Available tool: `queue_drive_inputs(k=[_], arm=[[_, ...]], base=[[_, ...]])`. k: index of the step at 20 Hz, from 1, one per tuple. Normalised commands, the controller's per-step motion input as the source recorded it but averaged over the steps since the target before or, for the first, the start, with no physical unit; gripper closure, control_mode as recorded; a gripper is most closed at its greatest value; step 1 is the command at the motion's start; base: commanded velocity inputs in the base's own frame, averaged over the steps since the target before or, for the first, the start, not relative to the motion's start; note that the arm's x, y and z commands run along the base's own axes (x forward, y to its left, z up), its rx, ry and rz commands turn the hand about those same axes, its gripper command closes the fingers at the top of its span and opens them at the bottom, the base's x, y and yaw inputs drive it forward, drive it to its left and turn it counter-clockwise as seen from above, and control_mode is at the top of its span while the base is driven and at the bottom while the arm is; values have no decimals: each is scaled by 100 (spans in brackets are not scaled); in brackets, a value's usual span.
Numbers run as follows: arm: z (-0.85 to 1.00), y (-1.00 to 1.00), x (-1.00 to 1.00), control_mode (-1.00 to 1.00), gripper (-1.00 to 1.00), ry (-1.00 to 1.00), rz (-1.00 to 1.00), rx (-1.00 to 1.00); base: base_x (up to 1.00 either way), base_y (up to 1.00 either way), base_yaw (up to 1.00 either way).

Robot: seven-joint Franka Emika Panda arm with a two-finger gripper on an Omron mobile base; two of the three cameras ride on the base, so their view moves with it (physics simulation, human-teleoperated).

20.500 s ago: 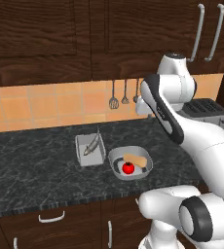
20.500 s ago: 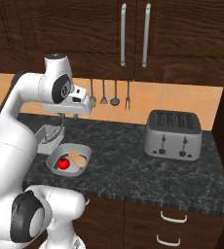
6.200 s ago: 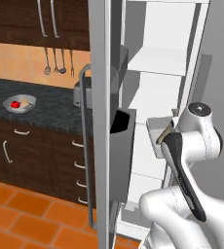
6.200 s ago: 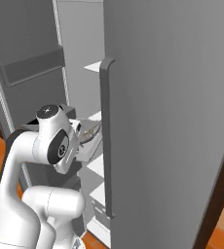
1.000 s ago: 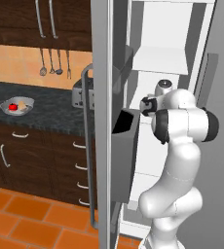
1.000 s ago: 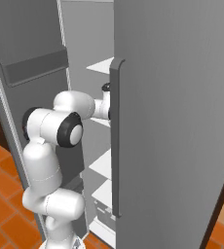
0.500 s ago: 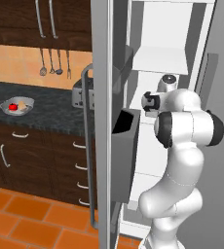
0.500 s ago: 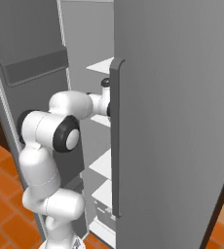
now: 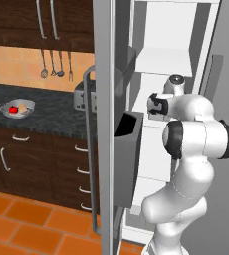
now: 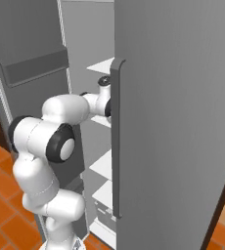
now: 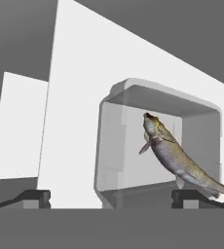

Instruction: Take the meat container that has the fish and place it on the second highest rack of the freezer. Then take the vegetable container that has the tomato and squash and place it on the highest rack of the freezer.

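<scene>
In the left base view we reach into the freezer (image 9: 106,124); back on the desk (image 9: 47,112), the vegetable container (image 9: 18,108) holds the tomato (image 9: 13,109) and squash (image 9: 22,107). In the right base view our arm disappears behind the door. In the hand view the jaws stand apart, clear of the meat container (image 11: 158,146); the fish (image 11: 177,158) lies inside it on a white shelf (image 11: 75,112).

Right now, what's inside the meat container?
The fish lies in the meat container, tail past its rim. The tray floor beneath the fish is bare.
</scene>
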Motion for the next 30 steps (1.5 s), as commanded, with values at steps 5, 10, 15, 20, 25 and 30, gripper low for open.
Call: queue_drive_inputs(k=[5,10,15,20,25,30], arm=[[35,19,-32,-100,-100,-12,0,0],[40,32,-35,-100,-100,2,0,0],[28,24,-67,-100,-100,8,3,0],[4,13,-96,-100,-100,3,4,0],[0,8,-67,-100,-100,3,6,0],[0,1,-53,-100,-100,10,5,0]], base=[[0,0,0],[0,0,0],[0,0,0],[0,0,0],[0,0,0],[0,0,0]])
